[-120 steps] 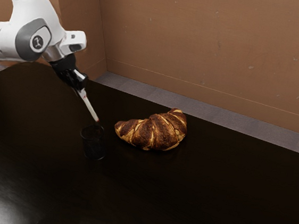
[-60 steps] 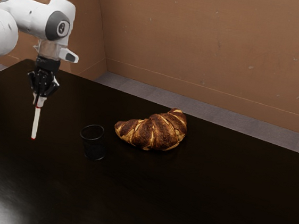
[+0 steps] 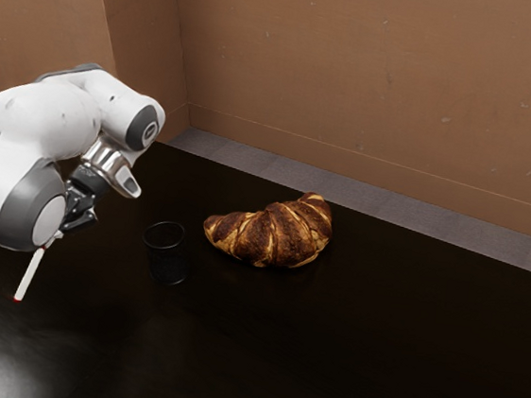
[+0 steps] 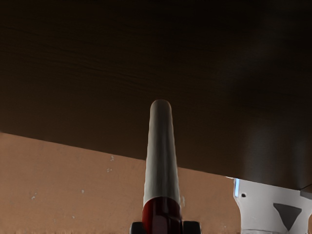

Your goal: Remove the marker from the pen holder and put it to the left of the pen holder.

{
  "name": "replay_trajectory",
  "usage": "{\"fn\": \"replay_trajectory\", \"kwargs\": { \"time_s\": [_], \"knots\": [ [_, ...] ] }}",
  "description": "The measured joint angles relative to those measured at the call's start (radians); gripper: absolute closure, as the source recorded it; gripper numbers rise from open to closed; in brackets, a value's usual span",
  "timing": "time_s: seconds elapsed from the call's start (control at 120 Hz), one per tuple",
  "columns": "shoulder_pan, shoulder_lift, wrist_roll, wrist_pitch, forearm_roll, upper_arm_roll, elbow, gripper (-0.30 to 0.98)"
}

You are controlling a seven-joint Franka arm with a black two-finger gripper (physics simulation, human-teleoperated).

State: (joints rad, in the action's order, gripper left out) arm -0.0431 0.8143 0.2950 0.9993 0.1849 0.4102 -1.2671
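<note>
The dark bench (image 3: 344,359) lay under everything. Over it, at the exterior view's left, the white arm (image 3: 41,118) was bent low, the hand tilted. The croissant (image 3: 271,233) rested on the bench, just beside the pen holder (image 3: 168,257) and on its far side from the arm. The pen holder stood upright. The tool (image 4: 165,227) was closed down to the marker's width, one fingertip against each side of its red end. The marker (image 3: 34,272) was out of the pen holder, slanting down from the tool, apart from the pen holder toward the exterior view's left; whether its lower tip met the bench could not be told.

Lifting out looked done, and carrying to the placing spot seemed the step in hand. The next move called for settling which side counted as left, laying the marker down gently along the bench, then letting go without rolling it.
</note>
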Motion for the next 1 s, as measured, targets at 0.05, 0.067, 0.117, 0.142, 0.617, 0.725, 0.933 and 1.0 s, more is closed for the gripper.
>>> {"fn": "replay_trajectory", "kwargs": {
  "time_s": [0.05,0.067,0.117,0.142,0.617,0.725,0.933,1.0],
  "knots": [
    [0.000,0.015,0.006,0.002,0.000,-0.001,0.005,0.79],
    [0.000,0.019,0.008,0.003,0.000,-0.001,0.006,0.79],
    [0.001,0.030,0.013,0.008,0.000,-0.002,0.008,0.79],
    [0.001,0.034,0.016,0.011,0.000,-0.003,0.008,0.79],
    [0.002,0.049,0.052,0.047,-0.011,-0.013,0.028,0.24],
    [0.002,-0.164,0.058,0.055,-0.012,-0.067,-0.007,0.14],
    [-0.001,-0.754,0.065,0.272,-0.043,-0.196,-0.256,0.05],
    [-0.009,-0.777,0.067,0.334,-0.074,-0.199,-0.261,0.04]
  ]
}}
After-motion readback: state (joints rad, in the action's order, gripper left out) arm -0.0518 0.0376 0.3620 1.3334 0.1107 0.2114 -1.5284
